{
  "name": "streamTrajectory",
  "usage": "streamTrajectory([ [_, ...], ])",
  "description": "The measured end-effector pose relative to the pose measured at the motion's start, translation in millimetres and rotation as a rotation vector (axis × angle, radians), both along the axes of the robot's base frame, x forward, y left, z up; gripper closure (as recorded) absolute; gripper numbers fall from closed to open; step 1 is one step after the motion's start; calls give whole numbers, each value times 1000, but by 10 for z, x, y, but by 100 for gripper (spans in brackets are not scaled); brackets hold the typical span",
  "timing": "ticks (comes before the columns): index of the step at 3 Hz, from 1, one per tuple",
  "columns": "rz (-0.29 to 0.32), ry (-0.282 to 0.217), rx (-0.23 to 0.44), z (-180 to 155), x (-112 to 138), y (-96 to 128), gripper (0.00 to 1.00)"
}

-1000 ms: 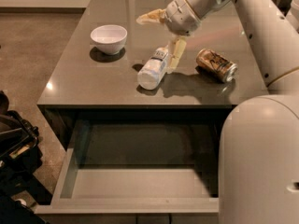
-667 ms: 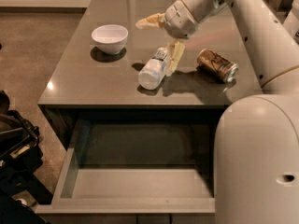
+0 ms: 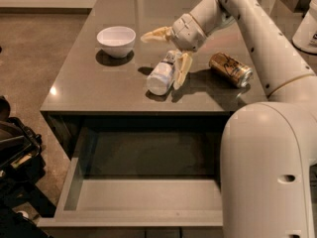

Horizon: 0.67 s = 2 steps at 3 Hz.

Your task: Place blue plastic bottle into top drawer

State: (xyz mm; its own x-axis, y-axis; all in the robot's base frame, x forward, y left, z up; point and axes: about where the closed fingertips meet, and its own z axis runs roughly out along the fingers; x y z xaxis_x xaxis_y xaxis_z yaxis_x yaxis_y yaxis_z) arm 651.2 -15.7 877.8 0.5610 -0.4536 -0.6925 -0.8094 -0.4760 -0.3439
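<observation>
The blue plastic bottle (image 3: 161, 74) lies on its side on the grey countertop (image 3: 89, 83), one end toward the drawer. My gripper (image 3: 161, 60) is open, directly over the bottle's far end. One finger (image 3: 154, 34) points left behind the bottle. The other finger (image 3: 183, 71) hangs down along its right side. The bottle rests on the counter, not gripped. The top drawer (image 3: 143, 197) stands pulled open below the counter's front edge, its smooth grey inside bare.
A white bowl (image 3: 116, 40) sits at the counter's left. A gold-brown can (image 3: 230, 69) lies on its side to the right of the gripper. My arm's large white body (image 3: 270, 167) fills the right foreground. Dark gear (image 3: 15, 152) sits on the floor at left.
The gripper has come down and nearer to the bottle, its fingers now straddling the bottle's far end. Bottle, can and bowl have not moved.
</observation>
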Motion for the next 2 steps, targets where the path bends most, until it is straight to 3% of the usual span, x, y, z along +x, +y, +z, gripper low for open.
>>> streamTrajectory([
  [1,-22,48,22,-123,-66,-47,0],
  [2,-64,63,50,-212,-148,-111,0],
])
